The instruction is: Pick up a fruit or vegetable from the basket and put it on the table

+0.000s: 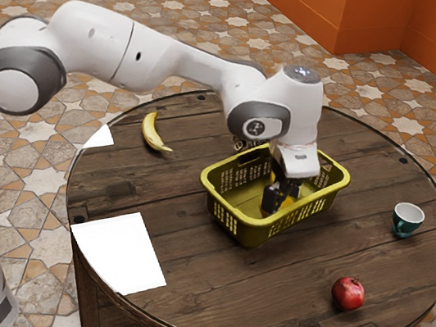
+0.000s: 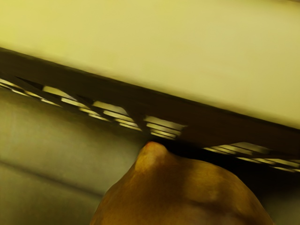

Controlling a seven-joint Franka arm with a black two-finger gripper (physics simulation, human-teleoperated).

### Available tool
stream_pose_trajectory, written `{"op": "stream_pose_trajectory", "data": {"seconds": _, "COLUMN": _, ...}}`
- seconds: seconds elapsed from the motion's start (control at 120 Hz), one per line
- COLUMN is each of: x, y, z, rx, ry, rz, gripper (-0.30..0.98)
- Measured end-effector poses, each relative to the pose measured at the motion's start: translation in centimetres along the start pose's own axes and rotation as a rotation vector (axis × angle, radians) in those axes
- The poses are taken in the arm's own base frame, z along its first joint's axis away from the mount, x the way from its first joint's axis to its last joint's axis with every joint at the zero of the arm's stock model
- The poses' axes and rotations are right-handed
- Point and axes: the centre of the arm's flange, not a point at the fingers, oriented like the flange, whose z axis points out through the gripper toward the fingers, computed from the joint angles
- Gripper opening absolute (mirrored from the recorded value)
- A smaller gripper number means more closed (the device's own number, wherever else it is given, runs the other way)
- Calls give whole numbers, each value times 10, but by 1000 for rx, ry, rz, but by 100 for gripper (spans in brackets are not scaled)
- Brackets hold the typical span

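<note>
Inside the yellow plastic basket [image 1: 249, 231], near its wall: pointy yellow fruit [image 2: 183, 192]
Fruit: maybe firm, slippery; grab fat middle
Black gripper [image 1: 276, 197], fingers: can't tell

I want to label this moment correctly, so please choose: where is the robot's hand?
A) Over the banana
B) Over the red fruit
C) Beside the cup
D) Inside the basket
D: the hand is lowered between the walls of the basket, apart from the banana and cup.
</note>
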Motion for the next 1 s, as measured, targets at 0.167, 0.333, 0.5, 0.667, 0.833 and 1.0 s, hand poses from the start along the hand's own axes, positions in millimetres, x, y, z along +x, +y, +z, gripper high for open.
{"op": "stream_pose_trajectory", "data": {"seconds": 0.167, "x": 0, "y": -1, "z": 1, "rx": 3, "ry": 1, "rz": 3, "gripper": 42}}
{"op": "stream_pose_trajectory", "data": {"seconds": 0.333, "x": 3, "y": -1, "z": -21, "rx": 34, "ry": 23, "rz": 4, "gripper": 33}}
{"op": "stream_pose_trajectory", "data": {"seconds": 0.5, "x": 3, "y": 12, "z": -78, "rx": 100, "ry": 65, "rz": 12, "gripper": 30}}
{"op": "stream_pose_trajectory", "data": {"seconds": 0.667, "x": 33, "y": 56, "z": -104, "rx": 113, "ry": 83, "rz": 91, "gripper": 29}}
{"op": "stream_pose_trajectory", "data": {"seconds": 0.833, "x": 51, "y": 80, "z": -104, "rx": 102, "ry": 81, "rz": 133, "gripper": 28}}
{"op": "stream_pose_trajectory", "data": {"seconds": 1.0, "x": 79, "y": 117, "z": -98, "rx": 77, "ry": 86, "rz": 197, "gripper": 29}}
